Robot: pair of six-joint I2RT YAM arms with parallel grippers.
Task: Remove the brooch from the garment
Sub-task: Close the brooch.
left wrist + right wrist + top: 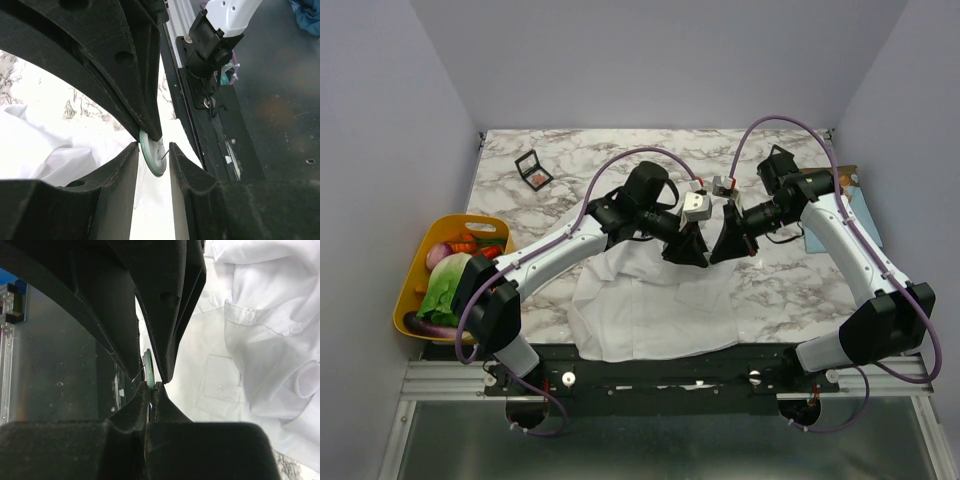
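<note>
Bare tabletop (780,290) right of garment (650,310)

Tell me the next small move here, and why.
Probably close the left gripper on the brooch. The right gripper is shut on its rim, and the left gripper's fingers flank the disc with gaps either side, above the shirt. A second hold seems needed before either lets go.
</note>
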